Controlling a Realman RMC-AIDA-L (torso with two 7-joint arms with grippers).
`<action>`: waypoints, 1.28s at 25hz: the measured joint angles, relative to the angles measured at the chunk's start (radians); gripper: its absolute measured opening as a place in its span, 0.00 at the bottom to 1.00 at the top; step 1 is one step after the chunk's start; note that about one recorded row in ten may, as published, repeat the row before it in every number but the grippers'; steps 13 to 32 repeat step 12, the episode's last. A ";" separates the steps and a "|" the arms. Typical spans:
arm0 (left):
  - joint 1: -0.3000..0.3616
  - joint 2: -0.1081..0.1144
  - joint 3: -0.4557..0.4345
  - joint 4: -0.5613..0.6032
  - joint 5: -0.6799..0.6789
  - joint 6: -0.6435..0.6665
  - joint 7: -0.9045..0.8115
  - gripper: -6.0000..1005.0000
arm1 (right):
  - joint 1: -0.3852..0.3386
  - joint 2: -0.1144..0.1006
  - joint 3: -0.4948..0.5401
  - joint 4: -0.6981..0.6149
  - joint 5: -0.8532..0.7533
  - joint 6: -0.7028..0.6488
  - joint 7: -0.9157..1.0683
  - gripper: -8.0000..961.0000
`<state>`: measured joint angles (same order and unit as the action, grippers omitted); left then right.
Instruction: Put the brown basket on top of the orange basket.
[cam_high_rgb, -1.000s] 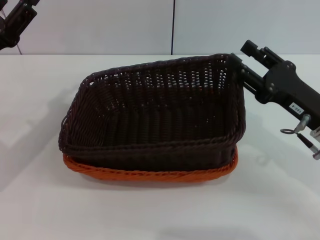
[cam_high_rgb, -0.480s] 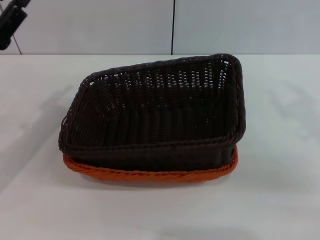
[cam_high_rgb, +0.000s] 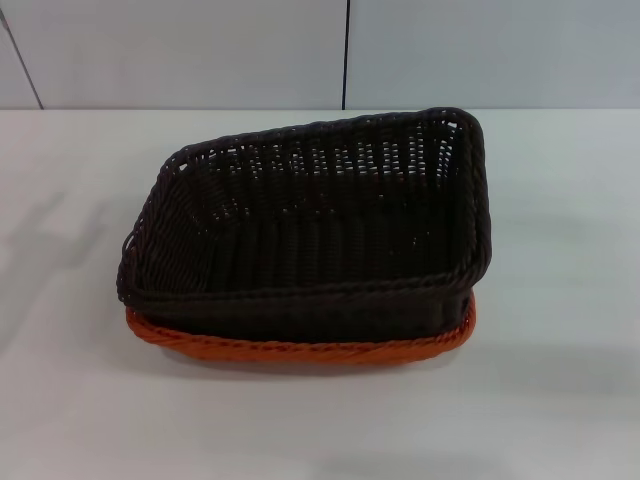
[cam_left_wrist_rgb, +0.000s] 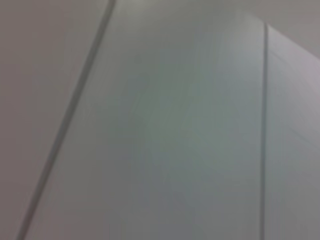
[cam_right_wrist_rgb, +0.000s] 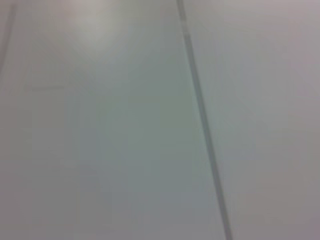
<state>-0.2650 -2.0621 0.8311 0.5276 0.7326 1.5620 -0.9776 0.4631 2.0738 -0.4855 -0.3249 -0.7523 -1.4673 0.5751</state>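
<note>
Brown basket (cam_high_rgb: 320, 225) tilted atop orange basket (cam_high_rgb: 300, 348), white table (cam_high_rgb: 560, 400), end effectors unseen

Robot's body out of view.

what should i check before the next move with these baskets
1. brown basket sits on the orange basket: ok.
2. Brown basket seated level: not ok, it sits skewed, its far right corner higher.
3. Orange rim shows along the near side only; far side: cannot tell.
4. Both claws clear of the baskets: ok, neither is in any view.
5. Claw states: cannot tell.
6. Both baskets on the white table, away from its edges: ok.
</note>
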 joint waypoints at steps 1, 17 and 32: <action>0.001 0.001 -0.019 -0.024 -0.011 0.018 0.012 0.67 | -0.002 0.000 0.027 0.015 0.011 0.000 -0.006 0.65; -0.004 -0.001 -0.134 -0.157 -0.025 0.084 0.084 0.67 | 0.030 -0.001 0.081 0.081 0.015 0.015 -0.077 0.65; -0.004 -0.001 -0.134 -0.157 -0.025 0.084 0.084 0.67 | 0.030 -0.001 0.081 0.081 0.015 0.015 -0.077 0.65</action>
